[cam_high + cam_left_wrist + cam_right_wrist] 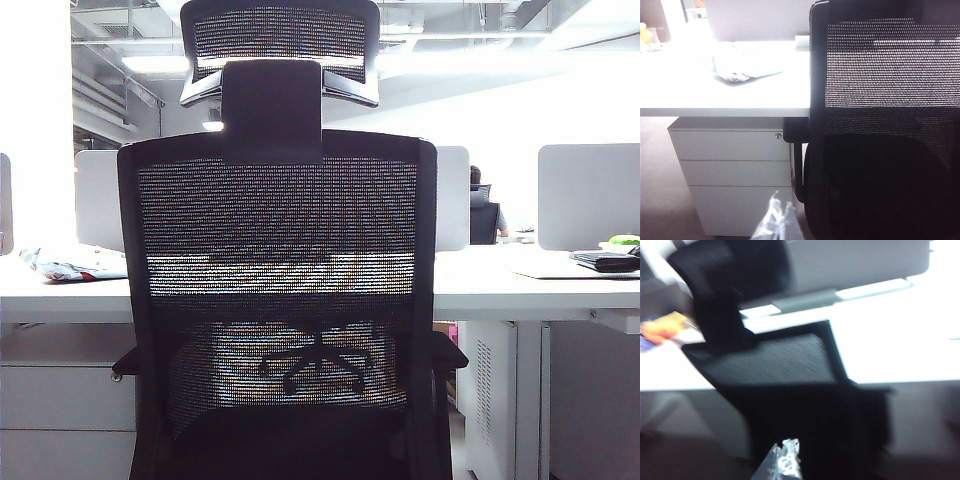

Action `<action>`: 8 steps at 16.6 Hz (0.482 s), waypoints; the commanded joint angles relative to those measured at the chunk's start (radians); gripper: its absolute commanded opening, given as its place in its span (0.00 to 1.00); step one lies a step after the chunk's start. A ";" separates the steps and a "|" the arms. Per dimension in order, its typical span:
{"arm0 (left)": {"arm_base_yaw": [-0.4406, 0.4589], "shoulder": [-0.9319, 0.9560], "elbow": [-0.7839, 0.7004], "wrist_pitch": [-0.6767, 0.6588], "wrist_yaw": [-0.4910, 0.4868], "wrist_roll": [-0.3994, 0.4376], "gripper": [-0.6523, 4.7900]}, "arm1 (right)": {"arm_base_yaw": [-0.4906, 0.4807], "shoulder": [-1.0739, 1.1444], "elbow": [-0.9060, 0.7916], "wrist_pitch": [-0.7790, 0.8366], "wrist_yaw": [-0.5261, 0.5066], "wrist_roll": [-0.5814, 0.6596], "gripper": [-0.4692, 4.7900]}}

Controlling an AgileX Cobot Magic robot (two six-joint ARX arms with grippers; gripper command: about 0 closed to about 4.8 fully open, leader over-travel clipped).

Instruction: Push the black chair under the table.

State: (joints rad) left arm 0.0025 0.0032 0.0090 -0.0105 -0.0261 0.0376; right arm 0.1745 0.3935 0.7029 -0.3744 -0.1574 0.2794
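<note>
While facing the bench [520,285], black chair [277,290] filling frame centre, seat not yet under.
Left hand [776,222] and right hand [782,462] low at frame bottom, short of chair; fingers seemingly together, cannot tell.

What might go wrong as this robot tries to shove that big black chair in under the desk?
Three risks, as guesses:
1. The black chair's armrest sits close under the table's edge and beside the drawer unit; it may catch.
2. The left gripper and right gripper sit low behind the chair, seemingly not touching; uneven pushing could swivel it.
3. The right wrist view is blurred, so aim may be off.
</note>
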 commanded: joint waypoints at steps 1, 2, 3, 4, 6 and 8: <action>0.000 0.001 0.000 0.019 0.004 0.008 0.11 | -0.105 -0.069 -0.074 -0.034 0.002 -0.022 0.08; 0.000 0.001 0.000 0.019 0.003 0.008 0.11 | -0.147 -0.099 -0.120 -0.022 0.002 -0.022 0.08; 0.000 0.001 0.000 0.019 0.003 0.008 0.11 | -0.184 -0.128 -0.168 0.003 0.000 -0.022 0.08; 0.000 0.001 0.000 0.019 0.004 0.008 0.11 | -0.214 -0.150 -0.214 0.031 0.000 -0.021 0.08; 0.000 0.001 0.000 0.019 0.004 0.008 0.11 | -0.274 -0.199 -0.354 0.140 0.000 -0.021 0.08; 0.000 0.001 0.000 0.019 0.004 0.008 0.11 | -0.283 -0.229 -0.455 0.211 0.003 -0.022 0.08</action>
State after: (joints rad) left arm 0.0025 0.0036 0.0090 -0.0105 -0.0261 0.0372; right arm -0.1089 0.1753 0.2695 -0.2245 -0.1558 0.2607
